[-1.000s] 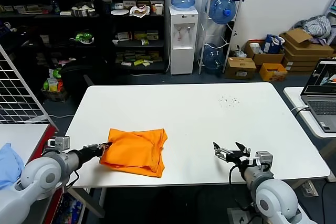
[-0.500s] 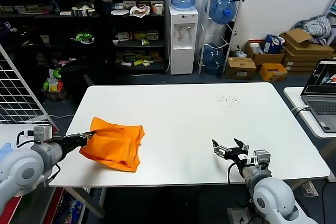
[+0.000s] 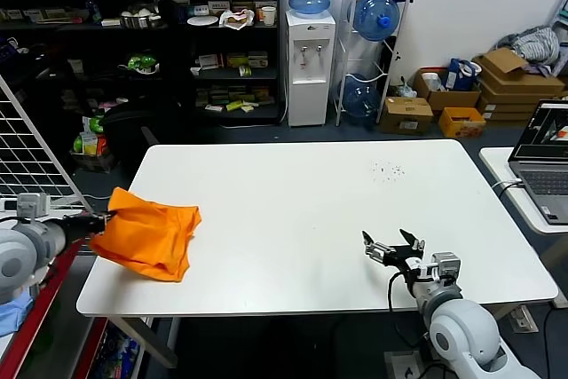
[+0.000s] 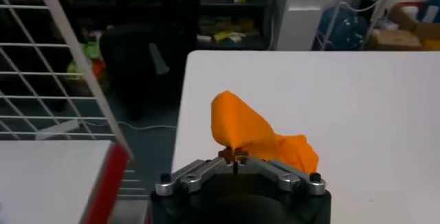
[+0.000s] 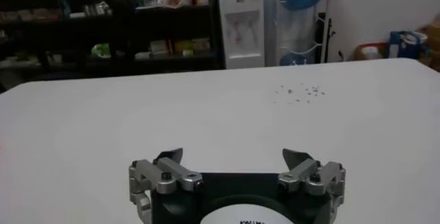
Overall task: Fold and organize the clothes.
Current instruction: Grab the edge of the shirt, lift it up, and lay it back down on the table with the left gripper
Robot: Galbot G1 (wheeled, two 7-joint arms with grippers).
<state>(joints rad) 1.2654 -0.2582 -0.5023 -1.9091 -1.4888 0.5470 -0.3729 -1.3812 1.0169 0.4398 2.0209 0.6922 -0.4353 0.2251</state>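
The left gripper (image 3: 96,217) is clamped on the folded orange T-shirt (image 3: 146,233) at the white table (image 3: 302,219)'s left edge, beside a wire rack (image 3: 27,153); the right gripper (image 3: 390,248) hovers spread wide near the front edge, holding nothing.

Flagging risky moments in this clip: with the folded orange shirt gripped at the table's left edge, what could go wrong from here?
1. The orange T-shirt is pinched by the left gripper at one edge only, so the fold may sag open.
2. Part of the shirt overhangs the white table at its left edge; if released here it could slide off.
3. The right gripper, jaws open, sits near the front right of the table, too far away to catch or steady the fabric.
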